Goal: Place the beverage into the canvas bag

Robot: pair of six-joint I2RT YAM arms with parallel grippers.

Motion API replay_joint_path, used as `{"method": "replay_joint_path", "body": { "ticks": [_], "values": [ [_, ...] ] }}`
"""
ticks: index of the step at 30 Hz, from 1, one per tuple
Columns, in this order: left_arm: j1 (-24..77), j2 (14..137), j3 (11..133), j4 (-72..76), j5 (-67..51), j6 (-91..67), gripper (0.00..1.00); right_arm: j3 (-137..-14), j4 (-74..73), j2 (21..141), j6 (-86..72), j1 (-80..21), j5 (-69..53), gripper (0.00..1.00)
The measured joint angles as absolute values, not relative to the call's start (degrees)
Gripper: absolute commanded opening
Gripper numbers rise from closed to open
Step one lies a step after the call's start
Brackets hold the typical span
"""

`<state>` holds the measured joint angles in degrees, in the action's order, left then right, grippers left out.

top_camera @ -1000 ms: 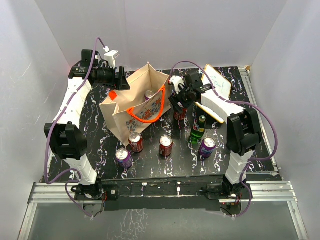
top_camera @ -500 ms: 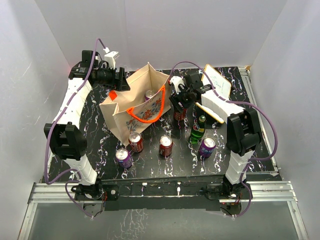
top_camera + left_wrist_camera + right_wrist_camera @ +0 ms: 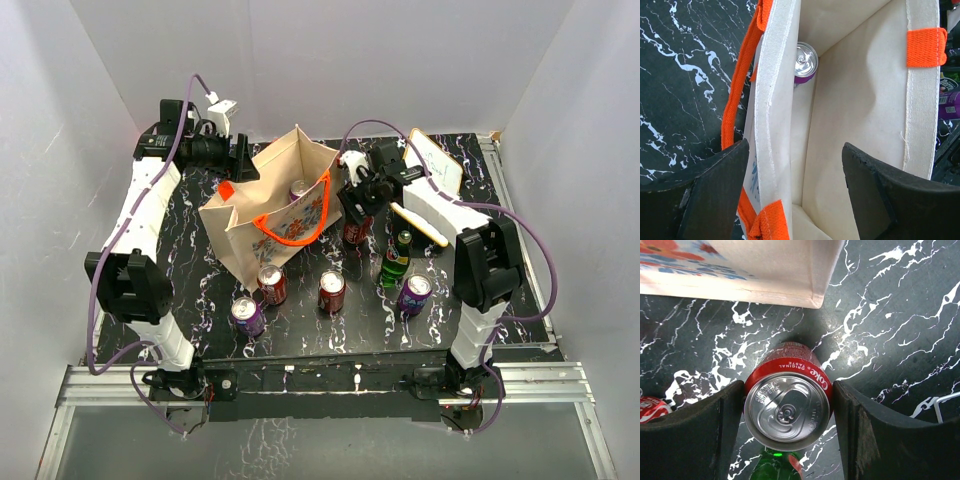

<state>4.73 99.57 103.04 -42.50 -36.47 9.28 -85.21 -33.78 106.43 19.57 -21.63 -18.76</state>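
Observation:
The canvas bag stands open at the table's middle left, with orange handles and a flower print; a purple can stands inside it. My right gripper is just right of the bag, shut on a red Coke can that both pads touch, still standing on the table. My left gripper is open at the bag's far rim. Its fingers straddle the bag's wall, one outside and one inside. The purple can shows at the bag's bottom.
Two red cans and two purple cans stand near the front. A green bottle stands just below my right gripper and shows under the can. A white board lies at the back right.
The Coke can in my right gripper has shifted slightly toward the bag and shows more below the gripper. My left arm's elbow has moved a little outward; its gripper stays at the bag's rim.

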Motion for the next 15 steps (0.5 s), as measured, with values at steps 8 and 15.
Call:
{"method": "replay_joint_path", "body": {
  "ticks": [8,15],
  "values": [
    [4.73,96.25,101.80,-40.64,-36.58,10.52,0.77,-85.80,-36.29,98.41,17.80,-21.63,-18.06,0.08],
    [5.06,91.92,102.37,-39.13,-36.49,11.40,0.77,-86.85,-36.47,86.74,17.82,-21.39,-15.22,0.08]
  ]
}}
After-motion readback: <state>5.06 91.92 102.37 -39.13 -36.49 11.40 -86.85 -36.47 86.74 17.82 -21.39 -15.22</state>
